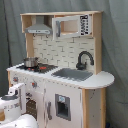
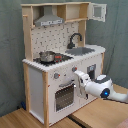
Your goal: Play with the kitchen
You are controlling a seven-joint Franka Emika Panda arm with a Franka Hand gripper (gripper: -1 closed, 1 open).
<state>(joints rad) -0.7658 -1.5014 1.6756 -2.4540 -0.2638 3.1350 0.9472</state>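
The kitchen [image 1: 93,107] is a tall white and light-wood toy unit that fills both exterior views. On its hob stands a small pot [image 1: 30,62], with a black faucet [image 1: 84,59] over the grey sink [image 1: 72,74]. In the second exterior view the white arm reaches in from the lower right. Its gripper [image 2: 78,75] is at the kitchen [image 2: 35,86] front, just below the right knob [image 2: 74,69] and at the right end of the oven door's handle. The first exterior view shows the gripper [image 1: 16,93] at the lower left, in front of the oven.
The range hood [image 2: 49,21] hangs over the pot [image 2: 46,56]. The upper cabinet door [image 2: 98,11] stands open at the top right. The kitchen rests on a wooden surface [image 2: 95,113]. A grey curtain [image 1: 116,50] hangs behind.
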